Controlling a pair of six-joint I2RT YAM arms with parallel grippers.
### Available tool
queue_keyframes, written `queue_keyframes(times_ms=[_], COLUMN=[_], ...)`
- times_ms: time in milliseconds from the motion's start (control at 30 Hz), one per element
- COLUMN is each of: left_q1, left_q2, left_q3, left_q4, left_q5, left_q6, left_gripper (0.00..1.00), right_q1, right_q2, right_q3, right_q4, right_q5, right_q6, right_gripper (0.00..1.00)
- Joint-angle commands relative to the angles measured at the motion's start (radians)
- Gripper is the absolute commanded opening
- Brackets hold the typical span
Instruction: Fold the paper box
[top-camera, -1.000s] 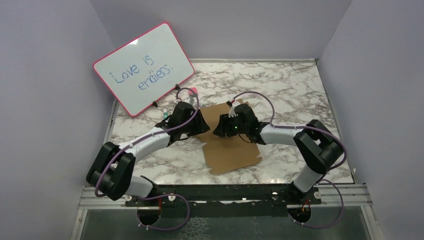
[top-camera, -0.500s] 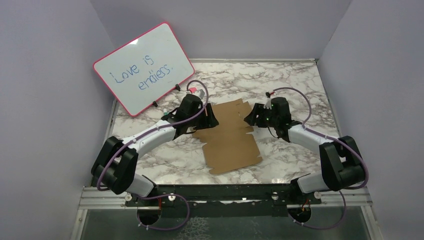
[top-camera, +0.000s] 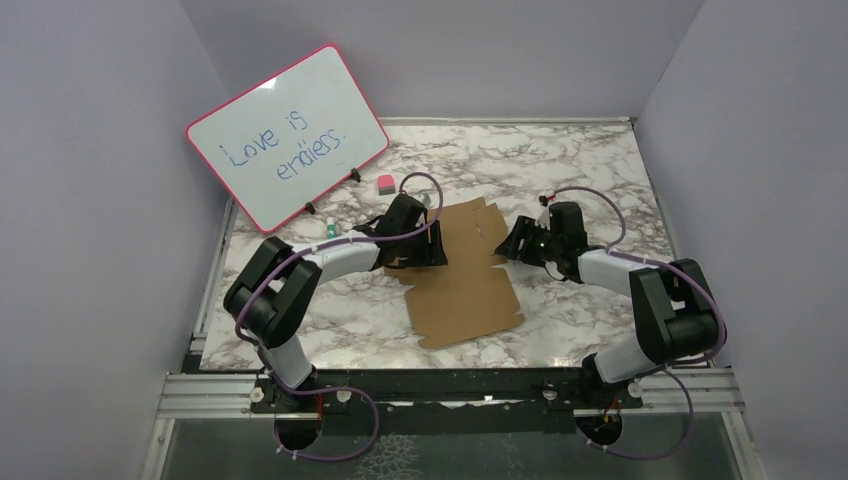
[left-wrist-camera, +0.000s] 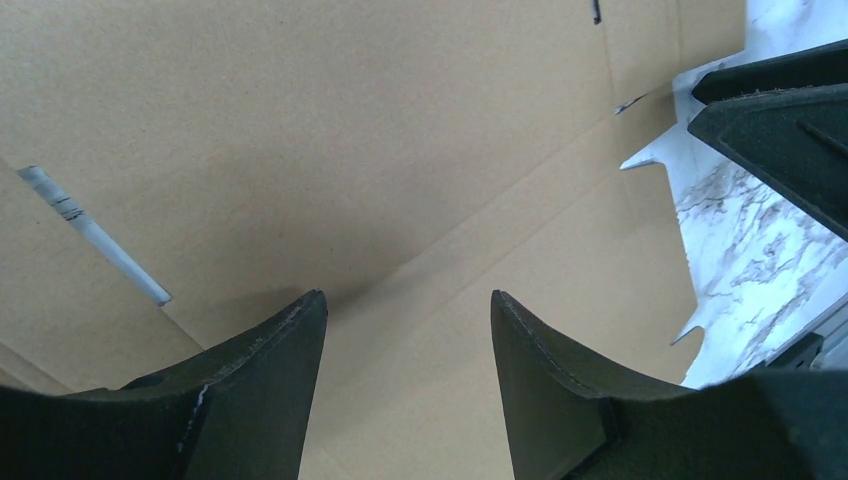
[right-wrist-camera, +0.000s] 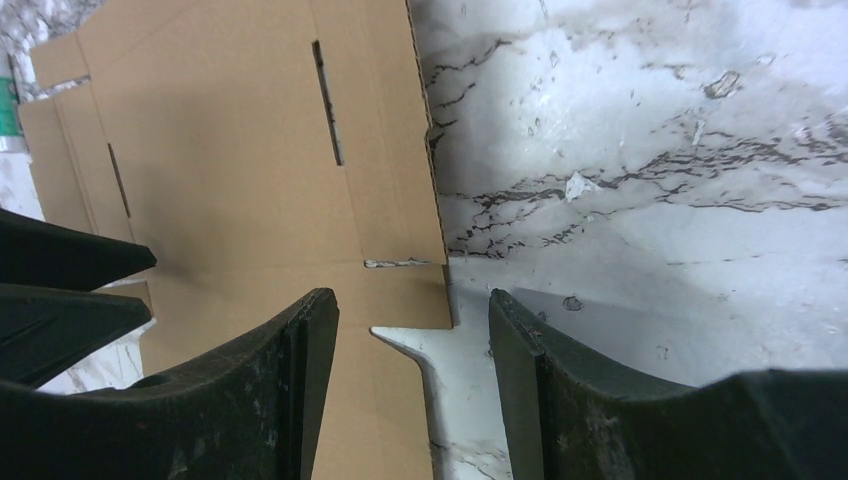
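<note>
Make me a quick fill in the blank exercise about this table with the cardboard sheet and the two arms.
1. The paper box lies ___ on the marble table, with nothing folded yet.
2. The left gripper and the right gripper both have their jaws ___, holding nothing.
3. The rim of the whiteboard is ___.

Missing words: flat; open; pink.
</note>
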Motion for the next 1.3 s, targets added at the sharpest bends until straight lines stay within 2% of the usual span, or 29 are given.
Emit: queue_keyframes(times_ms=[0, 267, 600, 867, 1267], left_q1=[-0.002, -0.002, -0.002, -0.004, -0.010], left_q2=[0.033, 0.087, 0.104, 0.114, 0.132], left_q3=[0.031, 0.037, 0.025, 0.011, 0.009], left_q4=[0.037, 0.038, 0.050, 0.066, 0.083], left_q5=[0.023, 0.030, 0.027, 0.030, 0.038], left_q6=[0.033, 0.044, 0.032, 0.021, 0.014], left_gripper=[0.63, 0.63, 0.63, 0.63, 0.63], right_q1=[-0.004, -0.004, -0.004, -0.002, 0.008], right_q2=[0.042, 0.082, 0.019, -0.072, -0.076], right_q3=[-0.003, -0.006, -0.016, -0.008, 0.000], right_q4=[0.024, 0.021, 0.016, 0.004, 0.003], right_q5=[-0.062, -0.137, -0.255, -0.290, -0.292], right_q6=[0.010, 0.020, 0.075, 0.122, 0.123], right_gripper=[0.62, 0.62, 0.62, 0.62, 0.62])
